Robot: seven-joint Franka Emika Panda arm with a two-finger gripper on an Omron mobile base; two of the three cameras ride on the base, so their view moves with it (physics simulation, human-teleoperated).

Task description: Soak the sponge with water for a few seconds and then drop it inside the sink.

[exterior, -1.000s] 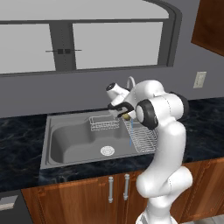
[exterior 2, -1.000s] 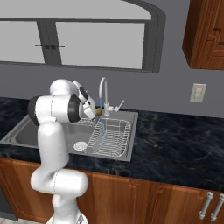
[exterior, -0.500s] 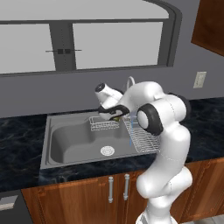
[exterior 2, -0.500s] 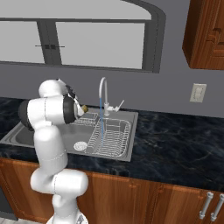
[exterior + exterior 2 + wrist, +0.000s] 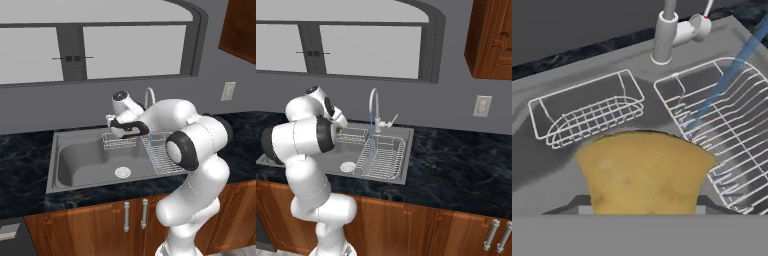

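sponge [image 5: 644, 172] sits nearest the hand camera, a yellow-orange block clenched between the jaws of the gripper [image 5: 116, 129], whose fingers show on either side of it. it hangs above the open left part of the sink [image 5: 75, 165], over the grey basin floor and apart from the water.

a little farther off lies the small wire basket [image 5: 587, 115] against the basin's far wall, and to its right the wire dish rack [image 5: 727, 125] fills the right section. a thin blue stream of water [image 5: 724, 80] falls from the faucet [image 5: 374, 107] onto that rack, just right of the sponge, not touching it in the hand view.

farther back stands the faucet base [image 5: 664, 35] on the sink's far rim, with the black marbled countertop [image 5: 456, 155] running off to the right and the window [image 5: 356, 45] above it.

judging from this, the tap is already running and the sponge is in hand, held over the basin beside the stream. whether the soak is finished cannot be told; what clearly remains is letting go so the sponge drops into the sink.
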